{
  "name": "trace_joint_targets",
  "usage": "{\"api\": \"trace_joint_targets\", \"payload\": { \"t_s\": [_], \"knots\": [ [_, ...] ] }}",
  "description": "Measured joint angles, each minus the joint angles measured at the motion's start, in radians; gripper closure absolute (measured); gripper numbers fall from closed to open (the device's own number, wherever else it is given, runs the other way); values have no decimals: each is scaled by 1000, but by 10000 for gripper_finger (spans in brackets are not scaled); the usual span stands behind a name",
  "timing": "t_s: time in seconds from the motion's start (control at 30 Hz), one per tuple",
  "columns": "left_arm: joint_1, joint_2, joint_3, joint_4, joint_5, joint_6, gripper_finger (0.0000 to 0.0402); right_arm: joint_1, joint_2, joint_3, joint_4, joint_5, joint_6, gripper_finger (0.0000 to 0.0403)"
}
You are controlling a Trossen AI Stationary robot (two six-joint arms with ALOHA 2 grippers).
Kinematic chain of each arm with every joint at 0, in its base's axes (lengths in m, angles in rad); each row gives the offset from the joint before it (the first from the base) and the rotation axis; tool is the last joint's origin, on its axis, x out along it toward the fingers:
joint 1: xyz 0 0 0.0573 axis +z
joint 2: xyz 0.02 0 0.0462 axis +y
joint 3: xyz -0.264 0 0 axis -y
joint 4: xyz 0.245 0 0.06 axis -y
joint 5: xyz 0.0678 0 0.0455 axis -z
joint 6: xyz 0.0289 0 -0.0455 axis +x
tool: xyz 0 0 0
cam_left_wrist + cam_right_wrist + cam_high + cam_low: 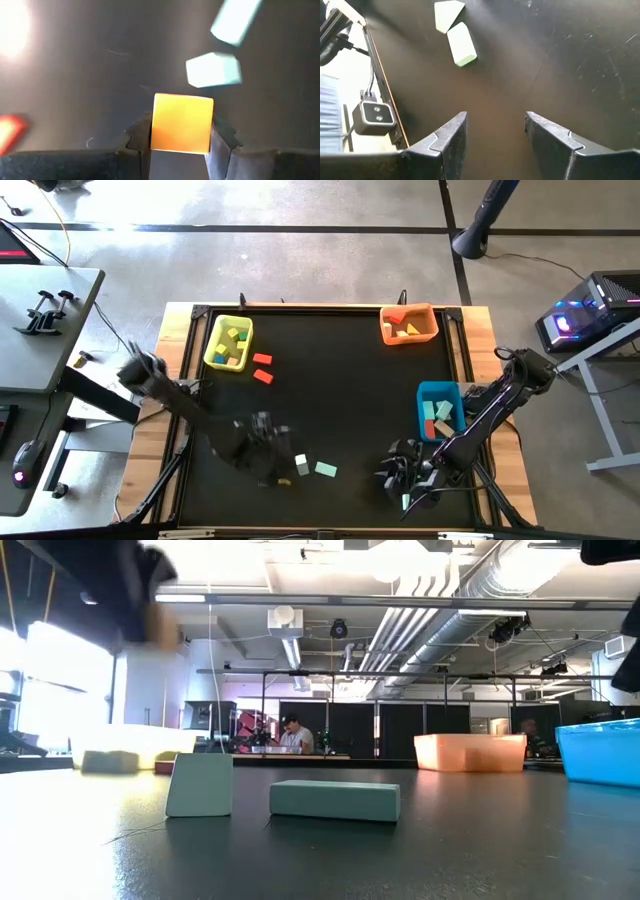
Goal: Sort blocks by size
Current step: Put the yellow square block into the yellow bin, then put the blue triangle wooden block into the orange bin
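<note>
My left gripper (pixel 182 145) is shut on a yellow-orange cube (pixel 182 122) above the near left part of the table. In the high view this gripper (pixel 266 438) is blurred. A mint block (pixel 301 465) stands upright and a mint bar (pixel 326 470) lies flat on the mat just beyond it, and both the block (pixel 200 783) and the bar (pixel 335 800) show in the low view. Two red blocks (pixel 263 368) lie beside the yellow bin. My right gripper (pixel 495 135) stands open over the near right part of the table (pixel 412 480), with nothing between its fingers. My left gripper pinches the cube between its two fingers, one on each of two opposite side faces (pixel 156 125). The fingers come steeply from above. The cube sits square between them, lifted clear of the mat.
A yellow bin (pixel 228 343) with blocks stands far left. An orange bin (pixel 408 325) is far right, and a blue bin (pixel 440 410) with blocks is at the right edge. The dark mat's middle (pixel 340 390) is bare. A raised black frame (pixel 180 340) runs round the mat.
</note>
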Motion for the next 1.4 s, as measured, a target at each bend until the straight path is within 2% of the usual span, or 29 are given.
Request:
{"api": "trace_joint_targets", "payload": {
  "t_s": [0.2,0.27,0.37,0.43,0.53,0.6,0.77,0.9,1.0,1.2,1.3,1.33,1.4],
  "knots": [
    [172,-223,0,-245,-164,-2,297,-39,0,0,-12,74,-11,210],
    [256,-273,-2,-352,-194,8,297,-63,0,0,-13,67,-32,210],
    [416,-337,-60,-423,-225,76,297,-96,0,0,-13,35,-46,210],
    [543,-379,-127,-401,-212,137,297,-115,0,0,-13,34,-44,210],
    [729,-423,-245,-345,-123,215,297,-152,0,0,-13,50,-60,210],
    [834,-437,-315,-290,-101,285,294,-185,0,0,-13,54,-78,210],
    [1057,-438,-430,-177,-87,435,247,-273,0,0,-13,48,-94,210],
    [1183,-438,-450,-121,-81,525,218,-350,0,0,-12,5,-52,210],
    [1247,-438,-449,-84,-73,606,204,-416,0,0,-1,-62,-44,210],
    [1311,-440,-449,-17,59,689,181,-541,-6,55,3,-411,-71,210],
    [1309,-440,-449,2,212,693,180,-529,-8,127,3,-581,-117,210],
    [1306,-440,-449,12,257,695,180,-506,-9,148,0,-612,-130,210],
    [1296,-440,-449,44,304,691,181,-444,-10,172,-20,-610,-104,210]
  ]
}}
